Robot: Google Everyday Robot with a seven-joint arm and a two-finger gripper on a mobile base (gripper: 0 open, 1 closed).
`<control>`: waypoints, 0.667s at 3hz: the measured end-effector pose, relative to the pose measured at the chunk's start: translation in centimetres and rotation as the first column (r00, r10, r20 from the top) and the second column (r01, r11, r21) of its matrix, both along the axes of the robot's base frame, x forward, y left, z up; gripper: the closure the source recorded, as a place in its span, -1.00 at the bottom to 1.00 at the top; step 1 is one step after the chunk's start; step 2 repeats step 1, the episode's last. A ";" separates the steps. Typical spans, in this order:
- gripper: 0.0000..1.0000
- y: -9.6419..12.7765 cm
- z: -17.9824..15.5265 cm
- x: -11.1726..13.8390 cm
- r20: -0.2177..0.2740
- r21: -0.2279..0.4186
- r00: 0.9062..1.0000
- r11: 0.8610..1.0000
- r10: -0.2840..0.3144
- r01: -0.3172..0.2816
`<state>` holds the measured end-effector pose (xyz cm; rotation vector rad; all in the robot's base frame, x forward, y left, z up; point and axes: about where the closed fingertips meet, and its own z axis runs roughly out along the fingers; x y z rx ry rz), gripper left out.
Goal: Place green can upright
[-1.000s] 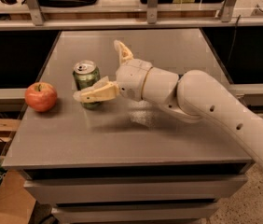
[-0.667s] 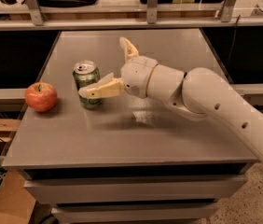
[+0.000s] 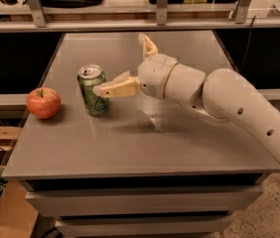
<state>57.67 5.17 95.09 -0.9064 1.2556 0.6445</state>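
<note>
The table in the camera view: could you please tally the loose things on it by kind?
Cans: 1, the green can, upright
Apples: 1, the red apple
Total: 2
The gripper, open, is over the table beside the green can, on the side away from the red apple.
</note>
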 end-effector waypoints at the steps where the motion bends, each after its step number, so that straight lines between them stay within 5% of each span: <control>1: -1.00 -1.1 0.6 0.3 0.012 0.014 1.000 1.000 -0.020 0.020; 2: -1.00 -1.1 0.6 0.3 0.012 0.014 1.000 1.000 -0.020 0.020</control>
